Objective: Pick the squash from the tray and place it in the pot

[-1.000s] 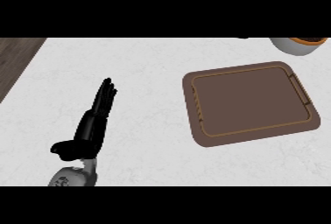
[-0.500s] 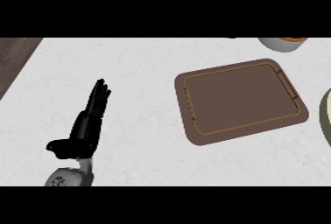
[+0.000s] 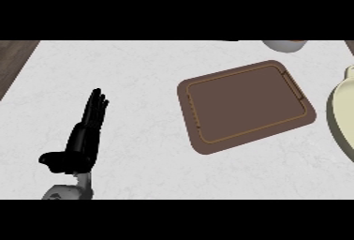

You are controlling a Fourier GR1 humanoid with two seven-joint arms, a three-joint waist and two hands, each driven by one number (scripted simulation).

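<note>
The pot stands at the far right of the head view, well apart from the robot's left hand (image 3: 81,140), with the whole tray between the two. We see that hand low at the left, released: its black fingers (image 3: 97,105) are straight and held together, pointing away up the counter, the thumb sticking out to the left, and it grasps nothing. A short piece of grey forearm (image 3: 66,191) shows beneath it at the lower edge.

Around the hand spreads the white, faintly marbled counter (image 3: 138,70). To the hand's right sits the brown tray (image 3: 245,105), a rounded rectangle turned slightly askew, with a thin lighter line running inside its rim.

Just beyond the tray's right rim, on the counter and not on the tray, we find the pot: a pale cream-yellow body with a darker olive edge and a small knob at its upper end. The right edge of the view cuts it off, so we see only part of it.

Another container (image 3: 282,45) shows only as a grey sliver at the top, above the tray's far corner.
</note>
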